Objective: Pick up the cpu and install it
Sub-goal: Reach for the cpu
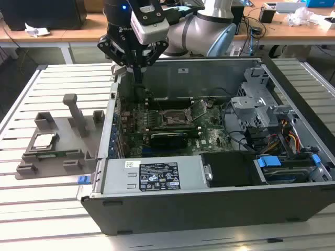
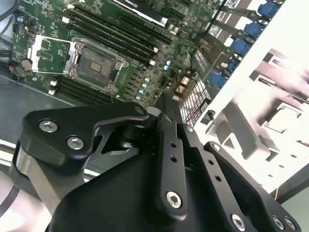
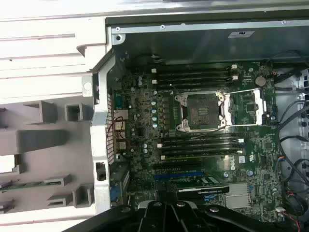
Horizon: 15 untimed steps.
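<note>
Slatted light-grey bench [image 1: 52, 209] w/ wood desks [image 1: 78, 26] behind it in the exterior view. An open PC case [image 1: 209, 209] lies flat on the bench, motherboard [image 1: 209, 138] facing up. Grey fixture plate [image 1: 73, 157] w/ upright posts sits on the bench just beside the case, on the exterior view's left. The cpu [image 1: 43, 141] lies flat in a recess of that plate, silver top up, well apart from the arm. The gripper [image 1: 137, 78] hangs fingers-down from the arm [image 1: 199, 26] over the case's far corner on the exterior view's left, above the board edge, touching nothing. Its fingers [image 2: 169, 145] look pressed together in the second wrist view, tips meeting at one point, nothing pinched btwn them. The cpu socket [image 3: 202, 112] is near the board's middle, dark contact area bare, no chip in it. Its metal load frame [image 3: 246, 106] is flipped open beside the socket. RAM slots [image 3: 193, 75] run in rows on both sides of the socket. The plate's posts [image 3: 43, 140] show outside the case wall in the first wrist view.
</note>
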Available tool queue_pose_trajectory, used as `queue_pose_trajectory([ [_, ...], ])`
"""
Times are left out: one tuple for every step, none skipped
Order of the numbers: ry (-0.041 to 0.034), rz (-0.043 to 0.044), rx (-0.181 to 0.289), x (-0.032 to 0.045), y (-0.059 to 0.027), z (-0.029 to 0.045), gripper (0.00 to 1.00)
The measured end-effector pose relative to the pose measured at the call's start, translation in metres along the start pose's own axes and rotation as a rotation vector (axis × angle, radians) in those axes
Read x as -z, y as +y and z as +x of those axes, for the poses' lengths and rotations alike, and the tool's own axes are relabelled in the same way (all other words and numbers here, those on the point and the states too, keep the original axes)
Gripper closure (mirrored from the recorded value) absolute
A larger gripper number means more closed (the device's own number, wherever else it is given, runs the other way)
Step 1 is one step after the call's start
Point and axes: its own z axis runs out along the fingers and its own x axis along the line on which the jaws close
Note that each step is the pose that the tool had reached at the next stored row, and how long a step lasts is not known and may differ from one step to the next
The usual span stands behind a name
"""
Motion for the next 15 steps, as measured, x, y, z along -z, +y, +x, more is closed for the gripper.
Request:
queue_pose_trajectory([
  [0.0,0.0,0.0,0.0,0.0,0.0,0.89],
  [-0.0001,0.0,0.0,0.0,-0.0001,0.0014,0.89],
  [0.0,0.0001,0.0,0.0001,-0.0002,0.0029,0.89],
  [-0.0001,0.0,0.0,0.0001,-0.0003,0.0042,0.89],
  [-0.0001,-0.0001,0.0,0.0001,-0.0003,0.0047,0.89],
  [-0.0001,-0.0001,0.0,0.0001,-0.0004,0.0055,0.89],
  [0.0,0.0,0.0,0.0002,-0.0004,0.0059,0.89],
  [0.0,0.0,0.0,0.0002,-0.0004,0.0067,0.89],
  [-0.0001,-0.0001,0.0,0.0002,-0.0005,0.0072,0.89],
  [0.0,0.0,0.0,0.0002,-0.0006,0.0083,0.89],
  [-0.0001,-0.0001,0.0,0.0002,-0.0007,0.0092,0.89],
  [0.0,0.0,0.0,0.0003,-0.0007,0.0101,0.89],
  [0.0,0.0,0.0,0.0003,-0.0007,0.0108,0.89],
  [0.0,0.0,0.0,0.0003,-0.0008,0.0115,0.89],
  [0.0,0.0,0.0,0.0004,-0.001,0.0141,0.89],
])
